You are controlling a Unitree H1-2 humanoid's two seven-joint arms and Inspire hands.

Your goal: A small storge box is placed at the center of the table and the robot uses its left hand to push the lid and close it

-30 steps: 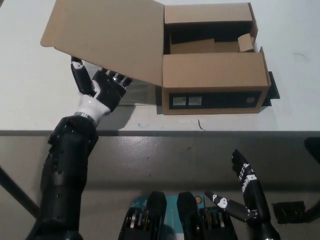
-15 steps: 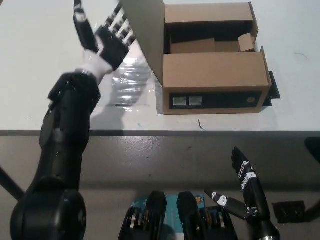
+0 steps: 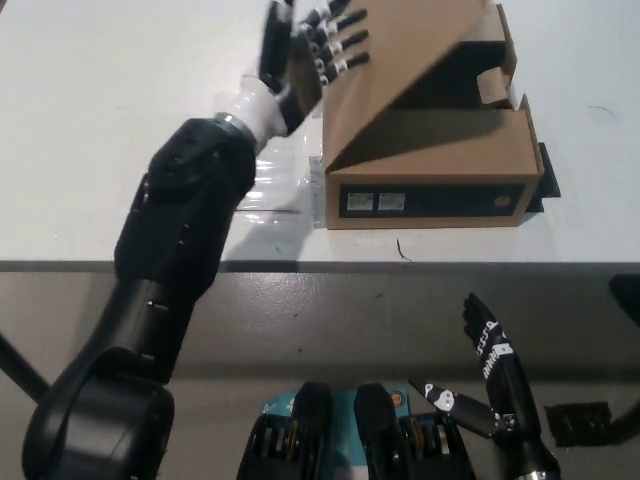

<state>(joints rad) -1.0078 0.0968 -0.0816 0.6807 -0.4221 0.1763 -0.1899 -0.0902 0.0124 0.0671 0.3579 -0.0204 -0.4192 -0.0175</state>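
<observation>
A brown cardboard storage box (image 3: 430, 165) stands on the white table (image 3: 100, 130). Its large lid (image 3: 400, 50) is tilted over the box opening, hinged at the left side and partly lowered. My left hand (image 3: 310, 50) is open, its fingers spread flat against the lid's outer face at the upper left of the box. A dark gap into the box still shows under the lid's right edge. My right hand (image 3: 495, 385) rests open below the table's front edge at the lower right.
A clear plastic sheet (image 3: 270, 195) lies on the table left of the box. A black strip (image 3: 545, 175) pokes out at the box's right side. The table's front edge (image 3: 320, 266) runs across the middle.
My left hand has swung right and upward, pushing the lid from flat open on the left, through upright, to tilted over the box. The right hand has not moved.
</observation>
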